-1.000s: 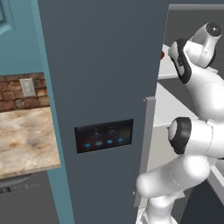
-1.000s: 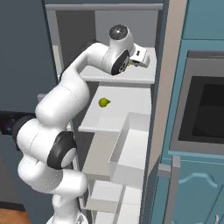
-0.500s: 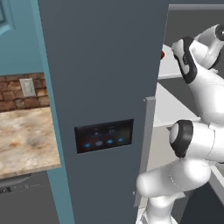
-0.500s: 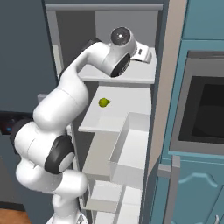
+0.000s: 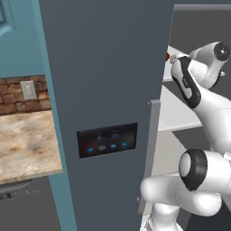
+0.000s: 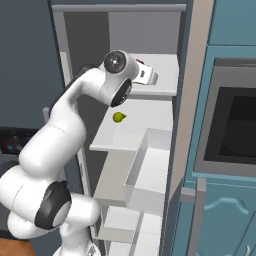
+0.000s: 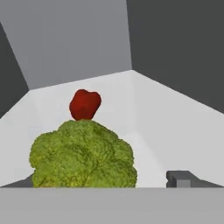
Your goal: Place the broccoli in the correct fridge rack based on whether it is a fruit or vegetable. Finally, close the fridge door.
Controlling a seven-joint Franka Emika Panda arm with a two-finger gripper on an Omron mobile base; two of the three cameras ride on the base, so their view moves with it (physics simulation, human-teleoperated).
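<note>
The broccoli [image 7: 83, 155] sits close in front of the hand on the upper fridge rack [image 7: 170, 127], between my two fingertips. My gripper [image 7: 100, 181] is open, and the right fingertip [image 7: 179, 178] stands apart from the floret. A small round red item [image 7: 85, 104] lies just behind the broccoli. In the right base view the gripper [image 6: 150, 77] hovers at the front of that upper rack [image 6: 167, 80]. The fridge door [image 6: 192, 125] stands open, edge-on at the compartment's right, with its grey bar handle [image 6: 198, 215] low down.
A small yellow-green item [image 6: 118, 117] lies on the rack below [image 6: 150, 117]. White drawers [image 6: 150, 175] fill the lower compartment. The matching door with the black display [image 5: 108, 142] blocks the left side. A wall oven [image 6: 232, 130] stands at the right, a stone counter [image 5: 27, 144] at the left.
The hand has pulled back from deeper over the upper rack toward its front edge, slightly lower. The elbow has swung with it.
</note>
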